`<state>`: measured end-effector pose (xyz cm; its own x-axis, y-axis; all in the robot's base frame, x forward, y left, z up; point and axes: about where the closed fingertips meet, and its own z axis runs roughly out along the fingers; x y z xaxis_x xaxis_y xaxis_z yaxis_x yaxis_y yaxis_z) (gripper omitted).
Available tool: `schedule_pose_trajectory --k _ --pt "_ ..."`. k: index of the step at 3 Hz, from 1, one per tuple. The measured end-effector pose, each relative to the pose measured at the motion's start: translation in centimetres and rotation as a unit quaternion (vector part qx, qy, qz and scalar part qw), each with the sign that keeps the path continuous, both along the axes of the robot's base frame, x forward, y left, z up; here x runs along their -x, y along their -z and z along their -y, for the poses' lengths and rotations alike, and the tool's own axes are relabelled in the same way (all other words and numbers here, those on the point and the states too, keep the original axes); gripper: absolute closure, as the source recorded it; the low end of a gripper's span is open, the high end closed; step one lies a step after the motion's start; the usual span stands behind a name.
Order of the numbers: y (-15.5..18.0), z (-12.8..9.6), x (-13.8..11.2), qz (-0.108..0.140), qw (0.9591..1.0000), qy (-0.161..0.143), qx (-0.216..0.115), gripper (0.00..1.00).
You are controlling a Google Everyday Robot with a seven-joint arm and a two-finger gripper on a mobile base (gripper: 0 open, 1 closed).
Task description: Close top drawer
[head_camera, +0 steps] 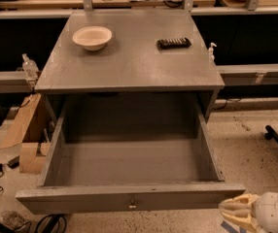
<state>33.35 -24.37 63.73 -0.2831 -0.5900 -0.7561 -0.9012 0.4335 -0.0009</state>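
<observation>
You had the cream gripper [239,211] near right, by the pulled-out grey wooden top drawer [90,199]; grip state: closed. Beige bowl [92,37] & black remote [174,42] far, on cabinet top [129,64].
</observation>
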Motion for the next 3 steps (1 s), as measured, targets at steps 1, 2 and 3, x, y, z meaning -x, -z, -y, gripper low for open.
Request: schedule_pose_trajectory --k 1,2,3 --pt "0.0 0.0 0.0 0.0 1.0 0.0 0.0 1.0" --pt "1.0 -1.2 -3.7 0.004 1.0 -0.006 -0.006 1.0" --pt "1.1 -1.3 -4.0 0.004 1.0 -0.006 -0.006 1.0"
